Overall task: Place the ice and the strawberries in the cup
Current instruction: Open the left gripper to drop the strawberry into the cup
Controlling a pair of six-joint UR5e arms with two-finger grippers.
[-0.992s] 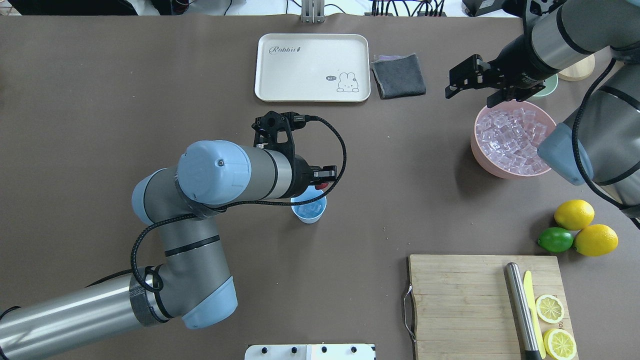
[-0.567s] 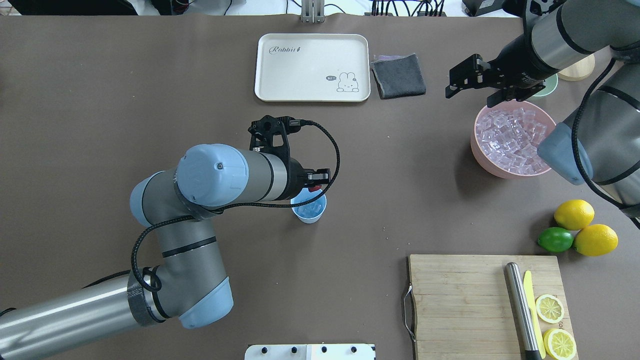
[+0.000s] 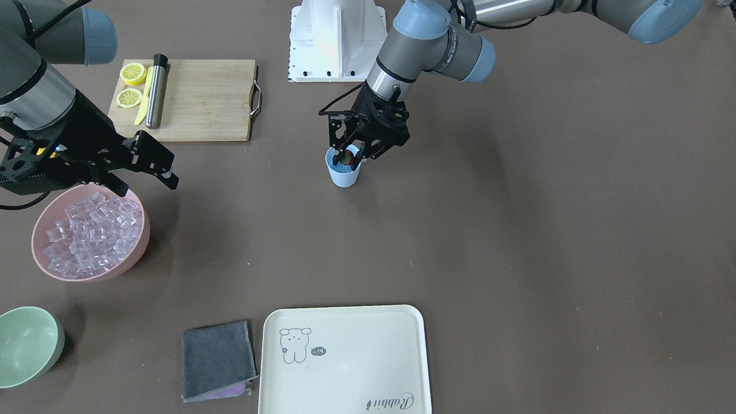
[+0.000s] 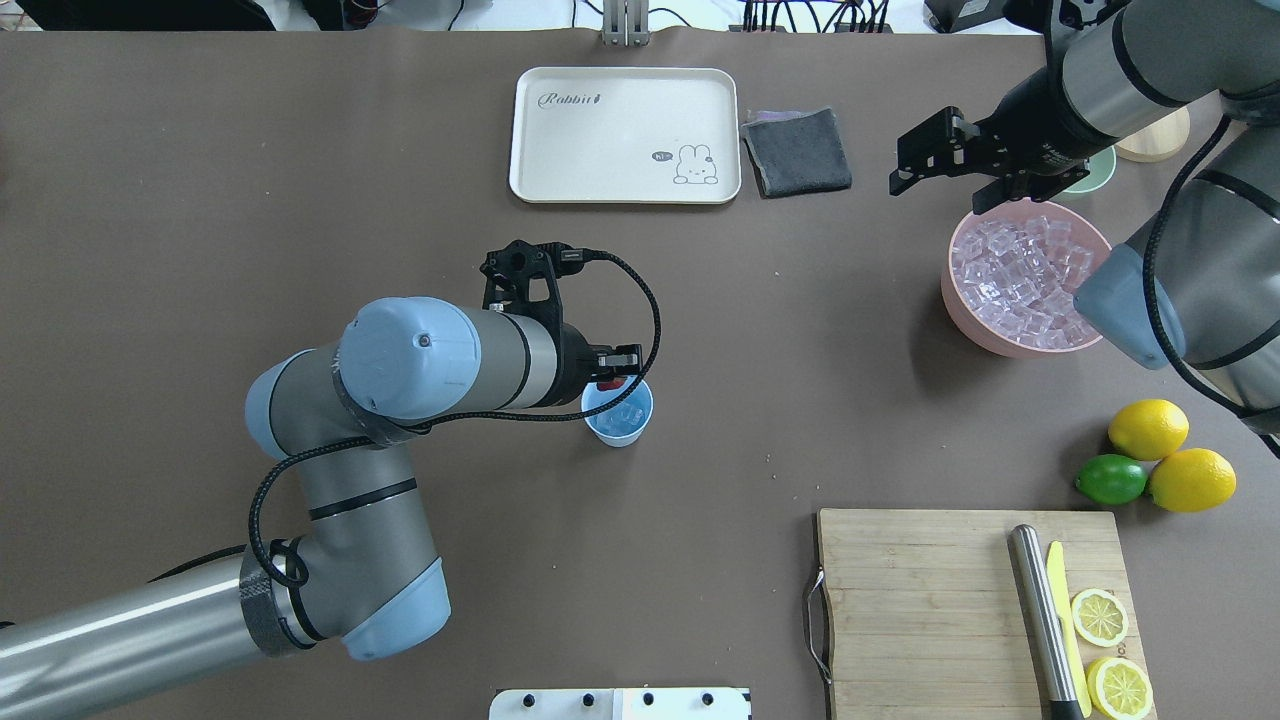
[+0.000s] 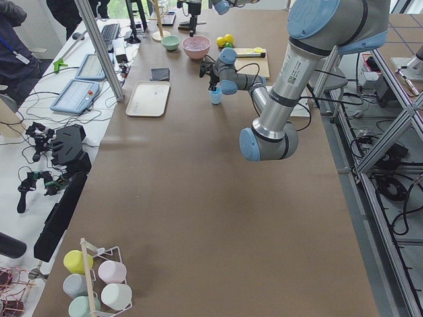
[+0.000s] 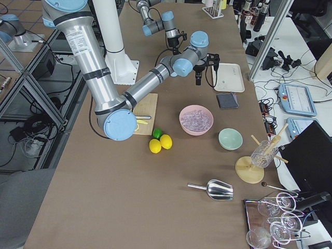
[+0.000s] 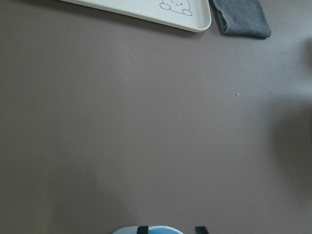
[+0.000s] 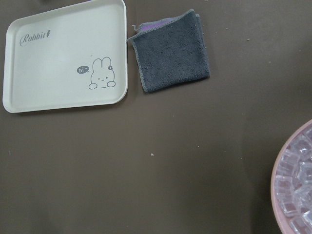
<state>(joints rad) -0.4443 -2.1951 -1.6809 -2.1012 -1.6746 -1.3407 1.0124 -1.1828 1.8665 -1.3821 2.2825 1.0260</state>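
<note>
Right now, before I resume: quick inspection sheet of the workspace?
Surface: brown table, a few specks, no spill seen.
Job's things: blue cup upright, ice inside; strawberry at its mouth; more ice in pink bowl.
Clutter: tray, cloth, cutting board with knife and lemon slices; lemons, lime.
Grippers: left gripper opening around strawberry; right gripper open, empty, beside pink bowl.
Cables: black cable loops near cup.
Surroundings: person at table's side.

Bare table (image 3: 517,230) all round the cup (image 3: 345,176) — only its mouth is blocked, left gripper (image 3: 347,157) and strawberry (image 4: 607,383) right above.
</note>
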